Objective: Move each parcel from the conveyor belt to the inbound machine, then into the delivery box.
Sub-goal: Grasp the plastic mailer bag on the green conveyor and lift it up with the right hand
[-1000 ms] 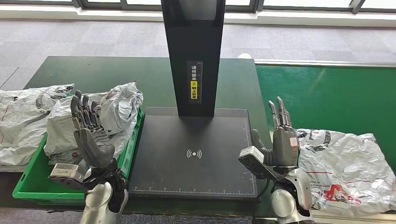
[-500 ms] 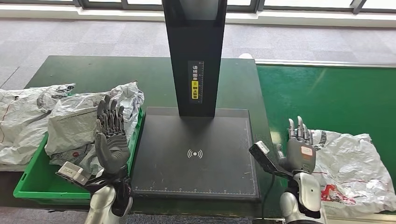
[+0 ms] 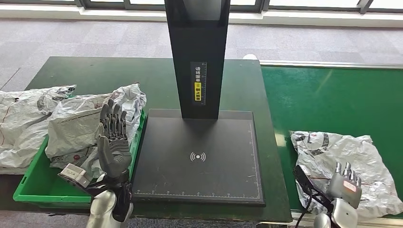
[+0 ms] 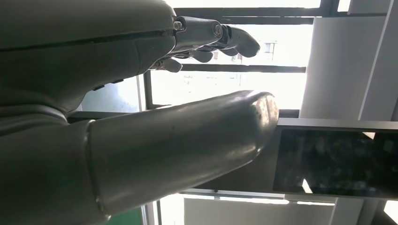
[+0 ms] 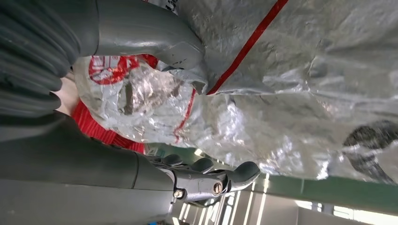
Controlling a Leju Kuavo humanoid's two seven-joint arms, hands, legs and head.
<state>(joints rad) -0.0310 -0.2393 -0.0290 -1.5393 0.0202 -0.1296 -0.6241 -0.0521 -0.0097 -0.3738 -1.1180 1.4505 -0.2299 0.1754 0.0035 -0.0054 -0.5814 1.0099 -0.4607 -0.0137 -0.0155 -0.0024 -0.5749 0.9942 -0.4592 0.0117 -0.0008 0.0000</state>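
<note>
Parcel [image 3: 349,154] on the belt [image 3: 332,99] now lies just ahead of our right hand [image 3: 343,183], which has dropped back, fingers spread. Our left hand [image 3: 113,137] stays raised, fingers apart, holding nothing, so pickup seems next.

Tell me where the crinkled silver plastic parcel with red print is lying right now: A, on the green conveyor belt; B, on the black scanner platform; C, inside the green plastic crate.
A: the crinkled silver plastic parcel with red print lies on the green conveyor belt, beside the bare black scanner platform.
</note>
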